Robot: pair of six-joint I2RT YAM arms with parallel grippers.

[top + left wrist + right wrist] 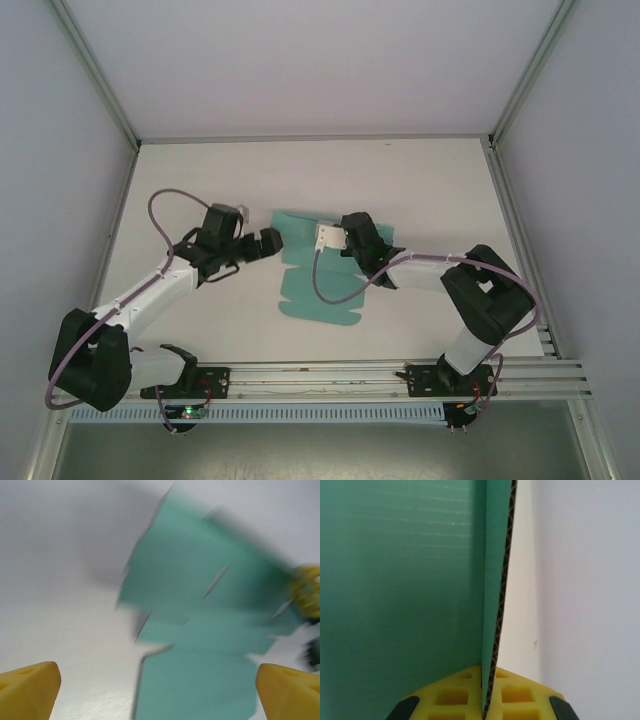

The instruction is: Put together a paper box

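The paper box (315, 285) is a flat teal-green die-cut sheet with flaps and slits, lying mid-table. My left gripper (270, 243) sits just off the sheet's left edge, open. In the left wrist view its yellow fingertips (30, 690) stand wide apart with nothing between them, well above the table beside the blurred sheet (200, 610). My right gripper (352, 245) is over the sheet's upper right part. In the right wrist view it (487, 700) is shut on a raised flap edge (500, 580) of the sheet (400, 580). The right gripper's yellow fingers (306, 590) also appear at the sheet's far side.
The white table (420, 190) is bounded by grey enclosure walls (60, 150) on the left, right and back. An aluminium rail (330, 375) carrying both arm bases runs along the near edge. A purple cable (330, 290) loops over the sheet.
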